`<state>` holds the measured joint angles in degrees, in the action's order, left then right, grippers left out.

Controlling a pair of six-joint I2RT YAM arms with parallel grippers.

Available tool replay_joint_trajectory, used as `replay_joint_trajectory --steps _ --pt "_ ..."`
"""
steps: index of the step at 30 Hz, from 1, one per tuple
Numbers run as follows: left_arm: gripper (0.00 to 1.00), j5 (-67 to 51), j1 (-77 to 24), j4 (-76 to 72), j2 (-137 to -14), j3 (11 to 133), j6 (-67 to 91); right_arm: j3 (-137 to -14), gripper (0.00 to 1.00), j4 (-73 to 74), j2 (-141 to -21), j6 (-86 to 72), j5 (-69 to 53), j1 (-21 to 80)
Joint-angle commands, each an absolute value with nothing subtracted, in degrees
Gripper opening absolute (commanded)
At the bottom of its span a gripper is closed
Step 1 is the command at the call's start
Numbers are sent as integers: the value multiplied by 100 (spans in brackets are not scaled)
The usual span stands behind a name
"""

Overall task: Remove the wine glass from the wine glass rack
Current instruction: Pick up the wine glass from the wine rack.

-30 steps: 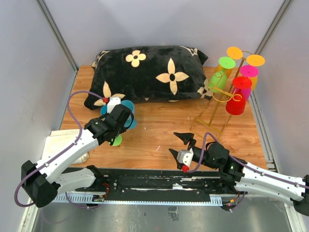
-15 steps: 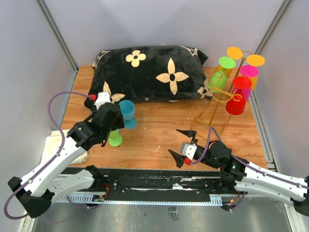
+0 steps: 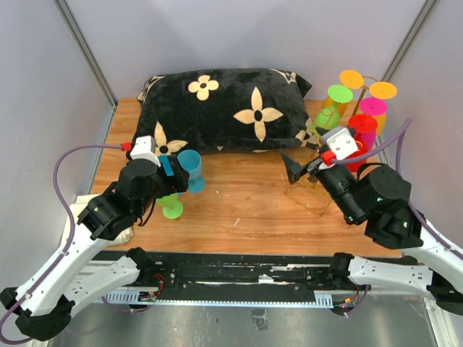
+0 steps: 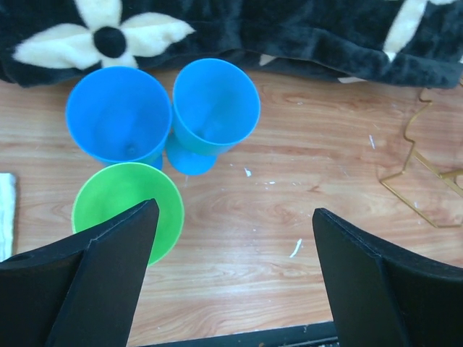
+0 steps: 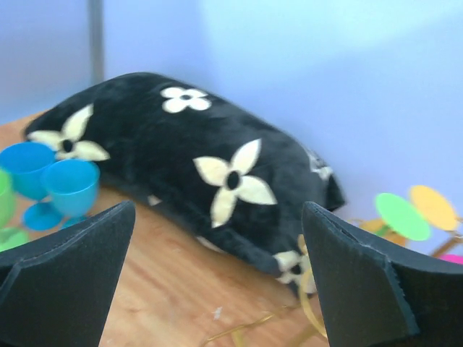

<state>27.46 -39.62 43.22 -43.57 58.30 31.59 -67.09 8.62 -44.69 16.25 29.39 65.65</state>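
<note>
1. Top external view: the wine glass rack (image 3: 307, 201), thin gold wire with curled hook arms over a rectangular wire base, stands at the far right of the wood-grain desk (image 3: 239, 210), just right of the pillow (image 3: 217, 108)
2. The hanging wine glasses (image 3: 372, 106) are glossy coloured plastic and hang bowl-down from the hooks, so their flat round feet face up: green, orange, yellow-orange, magenta and red; every one is on the rack
3. The right hand (image 3: 305, 153) sits at the rack's near-left side, its body partly covering the red glass (image 3: 362, 123); in the right wrist view its two blunt matt black fingers are spread wide with nothing between them; whether a finger touches the wire cannot be told
4. The left hand (image 4: 231, 275) hangs over the left part of the desk, its fingers likewise spread wide and empty
5. Below it stand three smooth round-rimmed goblets, packed close together: two blue goblets (image 4: 215, 108) side by side and a green goblet (image 4: 129, 210) nearer the arms, just in front of the pillow
6. The pillow is a plump black plush rectangle with cream four-petal flowers, lying along the far edge
</note>
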Motion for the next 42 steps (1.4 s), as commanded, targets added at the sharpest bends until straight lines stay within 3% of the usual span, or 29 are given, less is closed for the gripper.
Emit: replay_joint_trajectory --steps 1,5,8,11,15,22,26,42 --pt "96 2186 -3991 3970 -4288 5868 2937 -7389 98 1437 -4879 2342 3847 5955" --pt "98 1990 -3990 3774 -4156 5682 2962 -8171 98 2646 -5421 1261 2380 4002" --pt "99 1890 -3991 3805 -4131 5667 2913 -8457 98 2882 -5426 532 2187 2464" --pt "100 1891 -3990 3942 -4131 5664 2807 -8755 98 3091 -5274 -60 1140 1130" --pt "100 1882 -3990 3975 -4124 5627 2711 -9143 98 3844 -5710 -480 216 112" --pt "100 1648 -3990 3942 -3974 5527 2646 -8436 100 3587 -5788 -1666 -1508 -1489" --pt "100 1806 -3990 3932 -3741 5460 2497 -8366 93 3498 -5982 -2370 -2884 -2684" --pt "100 1530 -3990 3115 -3193 4825 2114 -8110 54 3000 -6371 -3017 -3911 -3049"
